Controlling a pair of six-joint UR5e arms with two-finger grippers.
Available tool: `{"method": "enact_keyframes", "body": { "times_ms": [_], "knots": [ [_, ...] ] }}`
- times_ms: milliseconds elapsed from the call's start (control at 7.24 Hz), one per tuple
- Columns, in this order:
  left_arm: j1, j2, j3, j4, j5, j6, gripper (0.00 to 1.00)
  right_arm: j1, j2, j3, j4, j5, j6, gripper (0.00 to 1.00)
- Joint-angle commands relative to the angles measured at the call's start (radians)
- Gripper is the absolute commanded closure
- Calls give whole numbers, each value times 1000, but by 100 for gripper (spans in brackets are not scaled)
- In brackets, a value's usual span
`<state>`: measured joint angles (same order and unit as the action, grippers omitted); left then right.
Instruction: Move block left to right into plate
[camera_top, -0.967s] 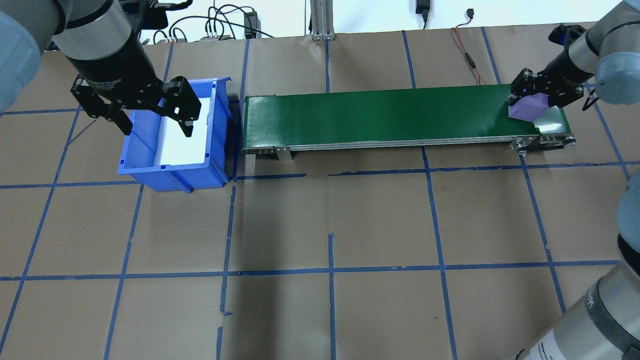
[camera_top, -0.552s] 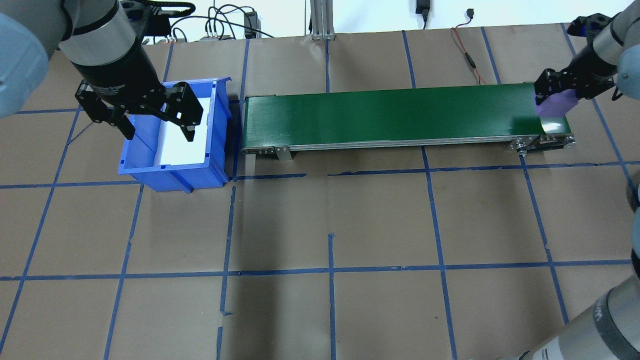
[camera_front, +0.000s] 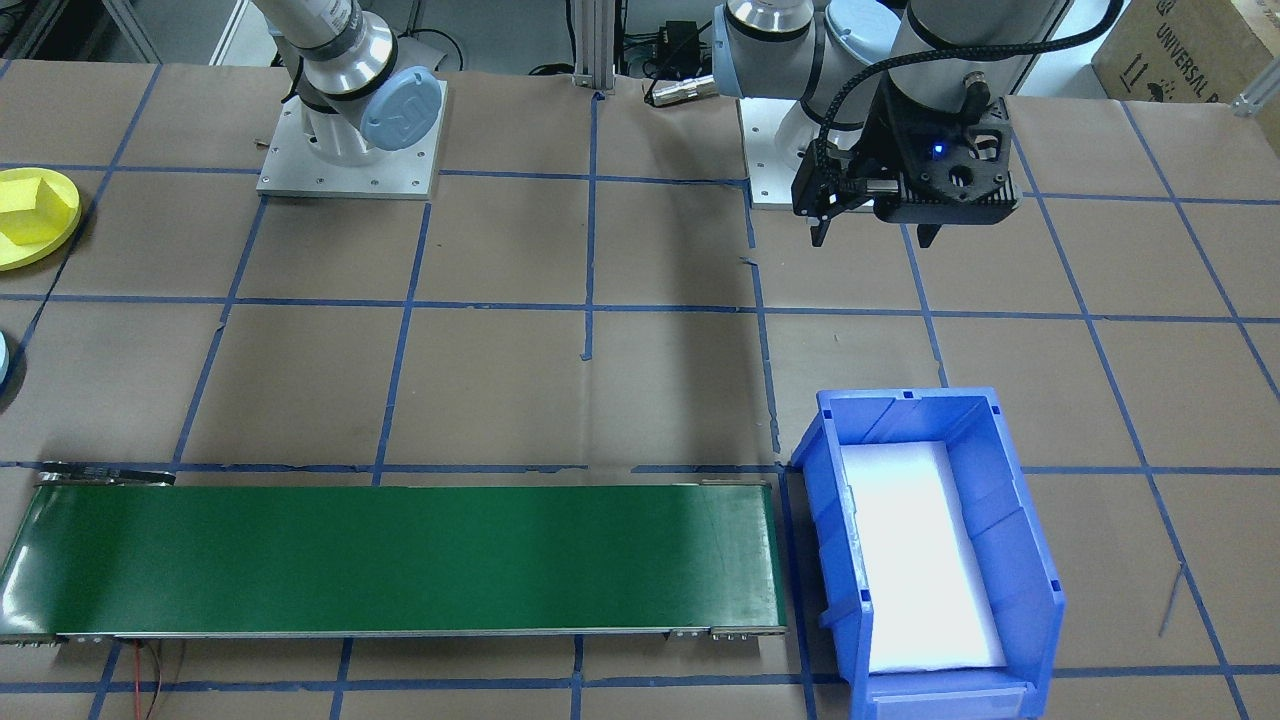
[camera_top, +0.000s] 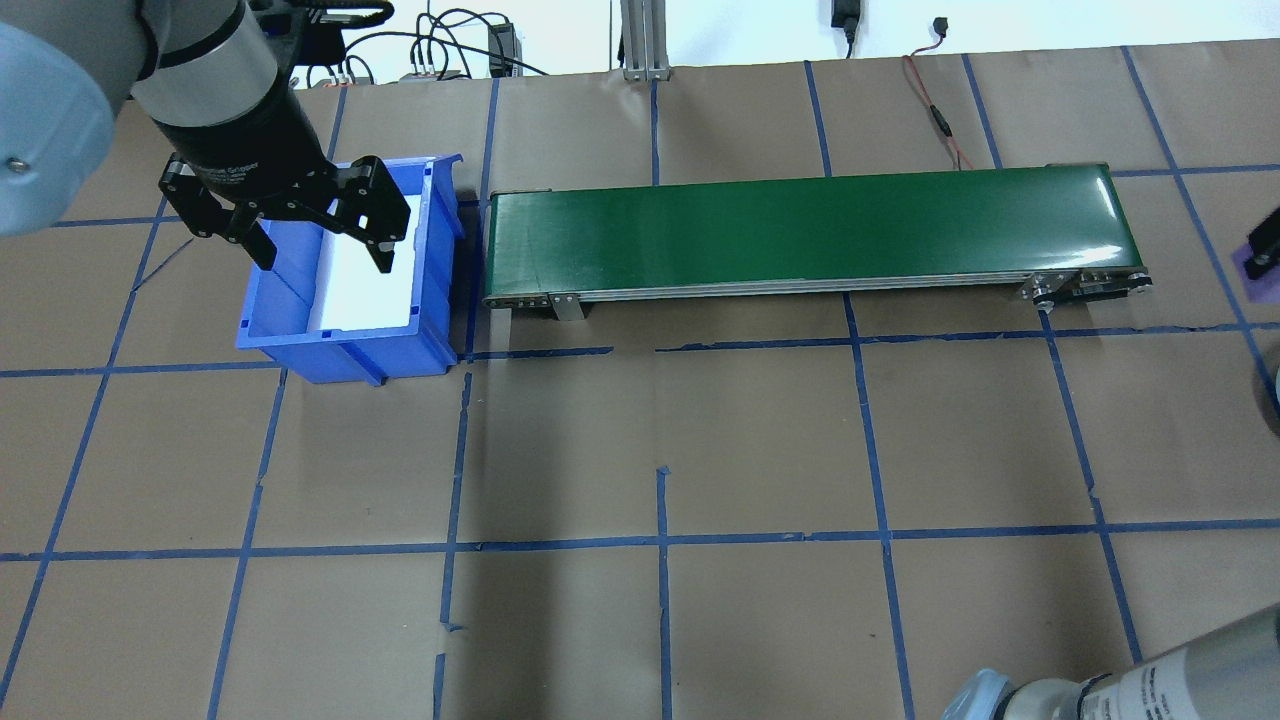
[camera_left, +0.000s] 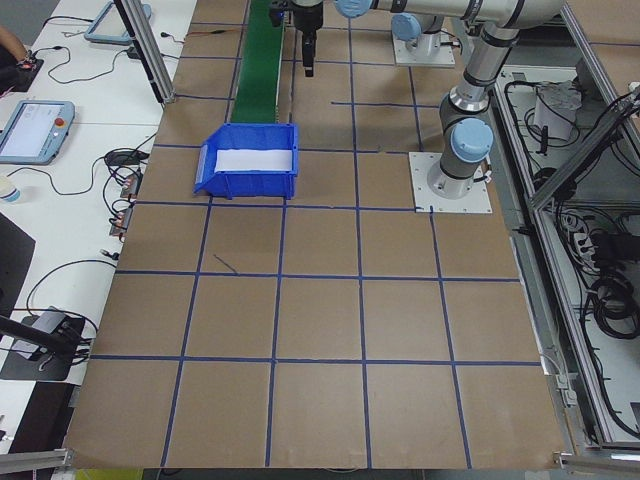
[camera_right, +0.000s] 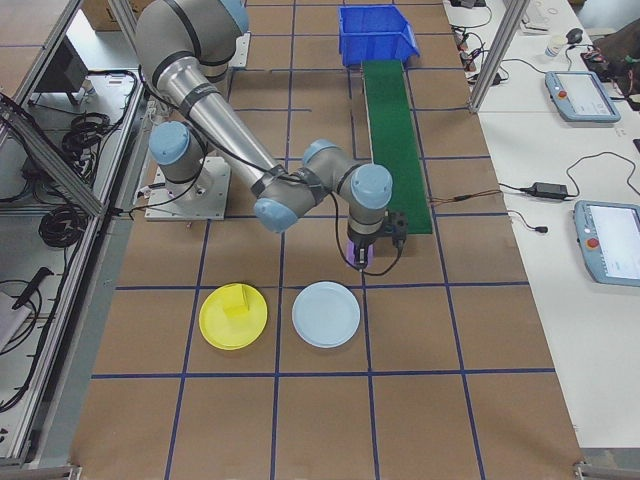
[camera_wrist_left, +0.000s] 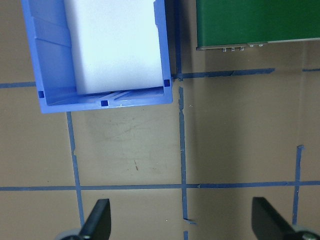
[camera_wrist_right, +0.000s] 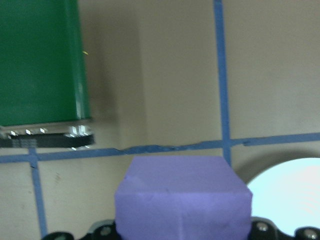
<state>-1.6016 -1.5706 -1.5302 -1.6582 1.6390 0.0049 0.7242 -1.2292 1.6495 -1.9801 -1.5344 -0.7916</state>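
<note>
**Purple block carried off the belt's end, yellow plate waiting nearby**

A bench (camera_top: 760, 440) covered in brown paper and gridded with blue tape fills every view. Across its upper half in the overhead view lies a green conveyor belt (camera_top: 800, 230), with a blue bin (camera_top: 345, 330) lined in white at its left end.

The left hand (camera_top: 318, 245) hangs over bare table off the bin's near-right corner, fingers spread wide and holding nothing.

The right hand (camera_right: 371, 262) shows in the lower middle of the right side view, just off the belt's near end. It is closed on a purple block (camera_wrist_right: 182, 202), which fills the bottom of the right wrist view.

Below it in the right side view sit a pale blue plate (camera_right: 325, 314) and, to the left, the yellow plate (camera_right: 232, 316), which carries a yellow block (camera_right: 236, 301).
</note>
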Motion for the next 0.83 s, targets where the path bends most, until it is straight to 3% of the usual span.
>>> {"method": "enact_keyframes", "body": {
  "times_ms": [0,138,414,552,691],
  "knots": [
    [2,-3,-1,1,2,1,0,-156,29,30,-44,-3,-171,57],
    [0,-9,2,3,1,-3,0,-160,65,53,-124,-1,-181,56],
    [0,-9,4,3,-1,-6,0,-160,86,70,-129,11,-179,12],
    [0,-9,7,3,1,0,0,-160,85,69,-129,-3,-179,0],
    [-1,-8,7,1,1,0,0,-160,83,69,-129,8,-179,0]
  ]
}}
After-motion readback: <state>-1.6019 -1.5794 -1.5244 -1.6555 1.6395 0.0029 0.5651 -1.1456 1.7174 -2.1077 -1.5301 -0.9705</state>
